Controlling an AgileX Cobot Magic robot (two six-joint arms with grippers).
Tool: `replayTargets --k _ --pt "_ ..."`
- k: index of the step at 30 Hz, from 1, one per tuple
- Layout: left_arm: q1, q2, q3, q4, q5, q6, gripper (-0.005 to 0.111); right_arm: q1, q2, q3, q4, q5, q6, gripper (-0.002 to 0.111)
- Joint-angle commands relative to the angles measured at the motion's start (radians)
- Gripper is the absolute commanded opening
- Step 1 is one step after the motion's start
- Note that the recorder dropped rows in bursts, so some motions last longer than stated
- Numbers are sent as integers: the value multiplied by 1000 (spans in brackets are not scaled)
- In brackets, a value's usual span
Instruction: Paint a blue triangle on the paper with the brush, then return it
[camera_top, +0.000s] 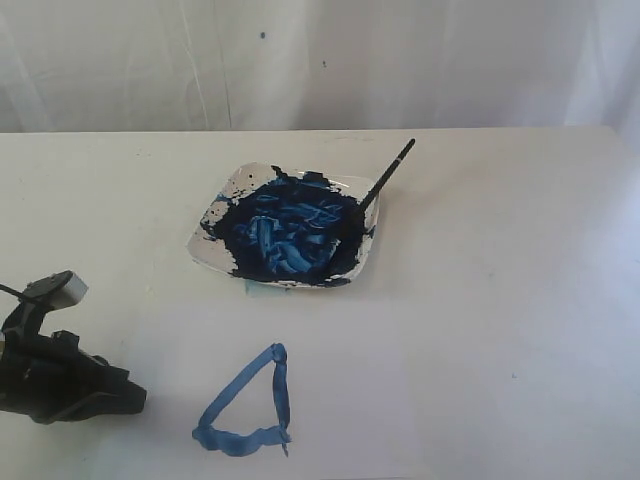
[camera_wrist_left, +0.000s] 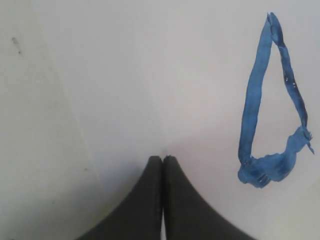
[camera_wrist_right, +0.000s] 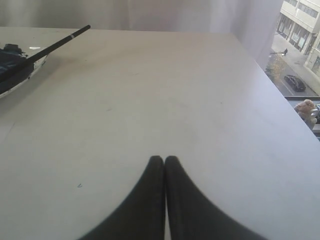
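Left hand (camera_wrist_left: 162, 159): clenched, empty, above the paper (camera_wrist_left: 150, 75); the blue triangle (camera_wrist_left: 251, 100) lies near its tips, not touching.
Right hand (camera_wrist_right: 164, 159): clenched, empty; outside the exterior view, shown only by its own wrist view.
Brush (camera_top: 385, 180): well apart from both hands, tip in the paint-smeared plate (camera_top: 225, 190), handle leaning over the rim.
Room: open table (camera_wrist_right: 175, 100) surface lies between the right hand and the plate.
Edges: table edge runs beside the right hand; paper edge beside the left hand.
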Motion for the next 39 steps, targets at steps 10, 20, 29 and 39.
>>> replayTargets --k 10,20,29,39 --pt "-4 -135 4 -8 202 1 0 4 -7 2 0 -10 5 0" --pt "-4 -935 4 -214 578 157 0 4 -7 2 0 -10 5 0" --pt "-4 -1421 4 -238 668 147 0 4 -7 2 0 -10 5 0" --pt "-4 -1429 74 -930 737 884 0 4 -7 2 0 -10 5 0"
